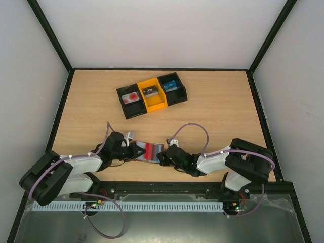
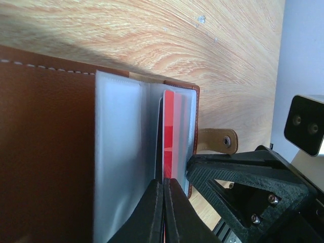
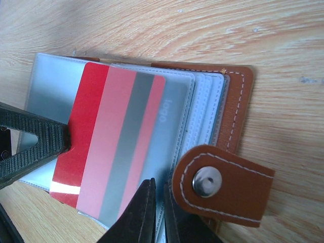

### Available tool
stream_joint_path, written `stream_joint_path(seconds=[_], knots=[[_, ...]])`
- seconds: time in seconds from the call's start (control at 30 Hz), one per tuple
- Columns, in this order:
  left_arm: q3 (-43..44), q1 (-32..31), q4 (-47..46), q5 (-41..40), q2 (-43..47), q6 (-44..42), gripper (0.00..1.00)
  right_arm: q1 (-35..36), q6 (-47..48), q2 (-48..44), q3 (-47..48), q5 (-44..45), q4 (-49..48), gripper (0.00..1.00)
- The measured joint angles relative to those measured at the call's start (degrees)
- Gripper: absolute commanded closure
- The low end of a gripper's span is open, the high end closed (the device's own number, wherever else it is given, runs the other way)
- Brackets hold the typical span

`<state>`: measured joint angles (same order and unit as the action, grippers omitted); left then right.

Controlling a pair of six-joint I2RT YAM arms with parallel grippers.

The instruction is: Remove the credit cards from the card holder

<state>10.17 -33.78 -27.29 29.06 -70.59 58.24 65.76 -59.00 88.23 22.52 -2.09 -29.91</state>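
The brown card holder (image 1: 142, 156) lies open on the table between my two grippers, its blue-grey pockets (image 3: 205, 109) facing up. A red-pink credit card (image 3: 117, 139) sticks partway out of a pocket toward the left. My left gripper (image 2: 164, 183) is shut on that card's outer edge. My right gripper (image 3: 158, 196) is shut on the card holder's pocket edge, just beside the side tab (image 3: 223, 183). A whitish credit card with a red round mark (image 1: 132, 96) lies in the tray's left compartment.
The black-and-yellow three-part tray (image 1: 154, 105) stands at the middle back of the table, with small items in its yellow and right compartments. Black frame posts and white walls close in the table at both sides.
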Motion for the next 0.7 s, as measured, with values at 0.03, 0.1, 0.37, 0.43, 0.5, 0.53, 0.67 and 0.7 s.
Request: stream_joint_path(seconds=[0.03, 0.1, 0.37, 0.43, 0.5, 0.53, 0.67, 0.7], knots=[[0.00, 0.00, 0.02, 0.07, 0.07, -0.02, 0.97, 0.00, 0.00, 0.00, 0.00, 0.00, 0.02, 0.92], [0.00, 0.00, 0.02, 0.09, 0.07, -0.09, 0.97, 0.00, -0.02, -0.04, 0.02, -0.07, 0.07, 0.91], [0.00, 0.07, 0.02, 0.28, 0.04, -0.17, 0.97, 0.00, -1.14, -2.89, 0.24, -1.49, 3.17, 0.85], [0.00, 0.07, 0.02, 0.31, 0.04, -0.17, 0.97, 0.00, -1.46, -3.30, 0.55, -1.99, 3.30, 0.85], [0.00, 0.07, 0.00, 0.31, -0.04, -0.20, 0.97, 0.00, -1.53, -3.32, 1.36, -2.29, 3.52, 0.85], [-0.02, 0.07, -0.02, 0.33, -0.13, -0.20, 0.97, 0.00, -1.51, -3.32, 1.70, -2.34, 3.52, 0.85], [-0.09, 0.07, -0.20, 0.48, -0.66, -0.20, 0.97, 0.00, -1.40, -2.56, 3.78, -2.43, 3.56, 0.86], [-0.11, 0.07, -0.22, 0.52, -0.72, -0.20, 0.97, 0.00, -1.31, -2.14, 4.20, -2.40, 3.54, 0.87]])
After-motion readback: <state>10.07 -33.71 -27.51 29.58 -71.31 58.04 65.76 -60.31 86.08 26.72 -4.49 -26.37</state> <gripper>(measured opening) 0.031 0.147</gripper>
